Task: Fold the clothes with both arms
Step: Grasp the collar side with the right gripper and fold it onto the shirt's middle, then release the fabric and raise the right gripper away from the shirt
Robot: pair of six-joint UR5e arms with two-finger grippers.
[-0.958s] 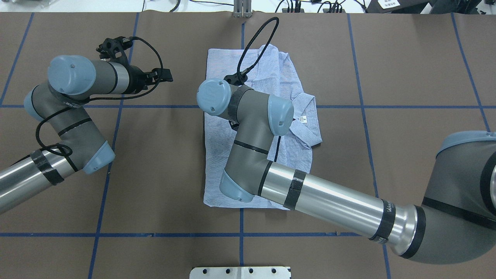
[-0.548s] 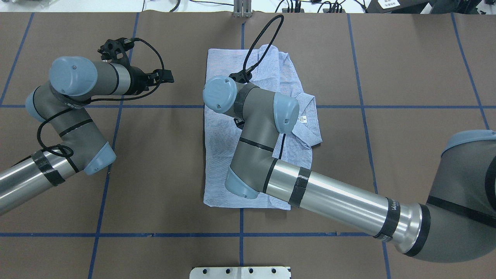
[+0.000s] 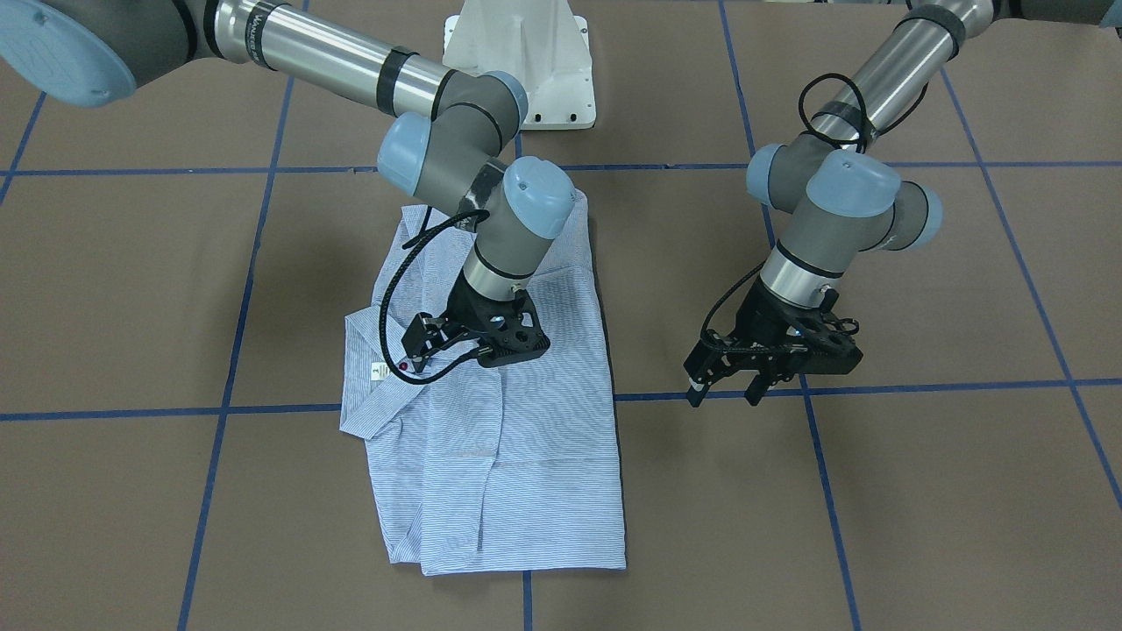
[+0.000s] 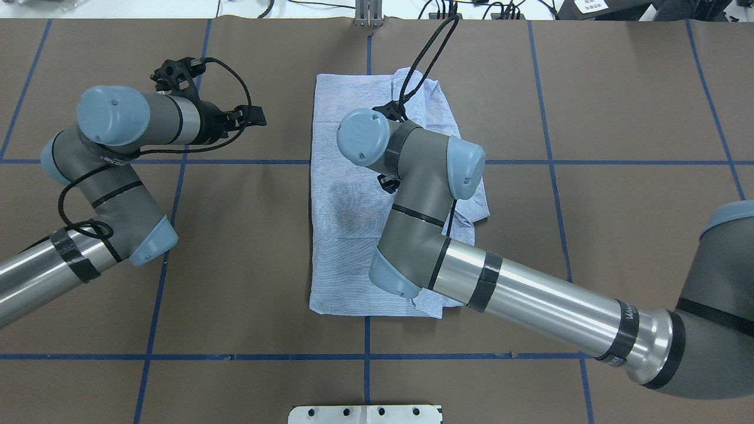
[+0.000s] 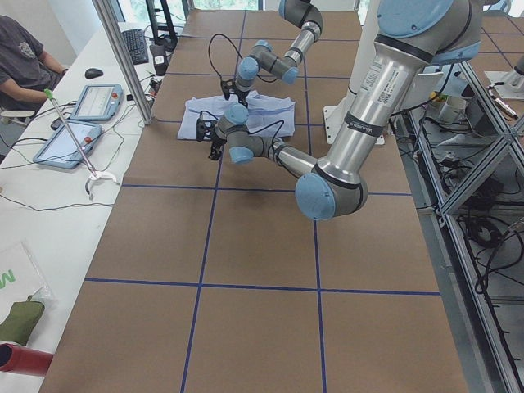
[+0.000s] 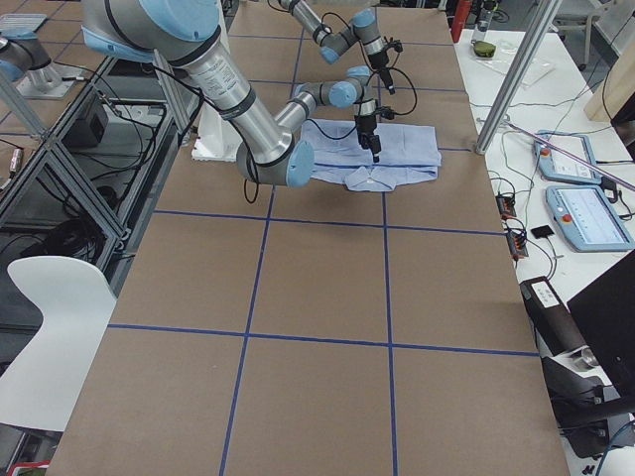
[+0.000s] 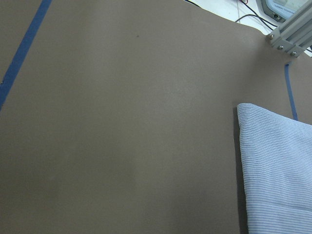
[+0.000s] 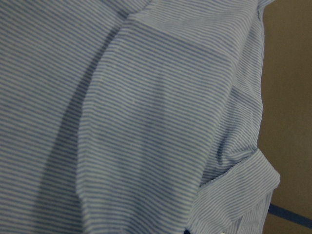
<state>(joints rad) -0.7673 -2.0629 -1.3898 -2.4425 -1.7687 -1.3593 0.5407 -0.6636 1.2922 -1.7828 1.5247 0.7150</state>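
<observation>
The blue-and-white striped shirt (image 4: pixel 347 235) lies folded into a long rectangle at the table's middle. Its collar, with a white label (image 3: pixel 379 371), sticks out to one side. My right gripper (image 3: pixel 504 355) points down just above the shirt's middle, next to the collar. I cannot tell how its fingers stand. The right wrist view is filled with striped cloth (image 8: pixel 146 122) and a fold ridge. My left gripper (image 3: pixel 727 390) hovers open and empty over bare table beside the shirt. The left wrist view shows one shirt corner (image 7: pixel 278 170).
Brown paper with blue tape lines (image 4: pixel 235 162) covers the table. The white pedestal base (image 3: pixel 526 61) stands behind the shirt. A metal plate (image 4: pixel 365 414) sits at the near edge. A person (image 5: pixel 24 57) sits at a side desk with tablets (image 5: pixel 94 102).
My right arm has swung rightward across the shirt, its wrist now covering the collar label in the overhead view. The left arm has barely shifted. The shirt lies as before.
</observation>
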